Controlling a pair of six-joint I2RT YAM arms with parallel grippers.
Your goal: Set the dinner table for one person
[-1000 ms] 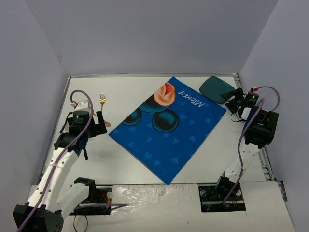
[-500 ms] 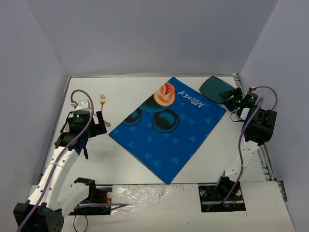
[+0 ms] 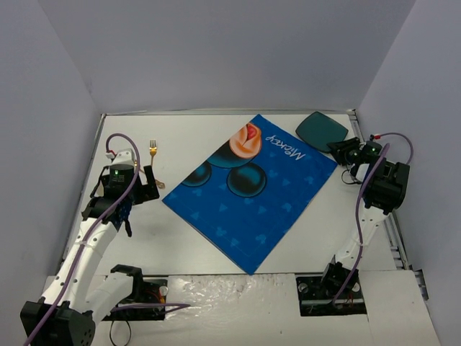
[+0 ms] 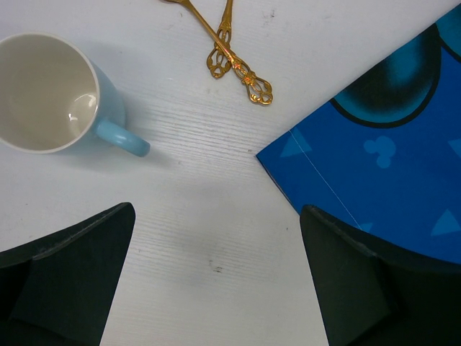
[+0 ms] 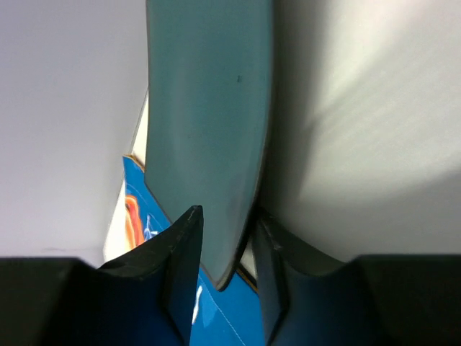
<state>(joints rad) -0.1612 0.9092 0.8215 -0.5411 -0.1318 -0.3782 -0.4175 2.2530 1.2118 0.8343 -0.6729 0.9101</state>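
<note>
The white dinner table (image 3: 317, 223) carries a blue cartoon-print mat (image 3: 252, 187) lying askew in the middle. A teal plate (image 3: 320, 130) sits at the far right corner. My right gripper (image 3: 341, 149) grips its near rim; in the right wrist view the plate (image 5: 209, 122) stands between the two fingers, my gripper (image 5: 227, 270) closed on its edge. A gold fork (image 3: 152, 149) lies far left. My left gripper (image 4: 216, 281) hangs open and empty over bare table, near a light-blue mug (image 4: 47, 94), gold cutlery (image 4: 234, 61) and the mat's corner (image 4: 389, 166).
Grey walls close in the table on three sides. A thin metal rim (image 3: 216, 113) runs along the far edge. The arm bases (image 3: 137, 288) stand at the near edge.
</note>
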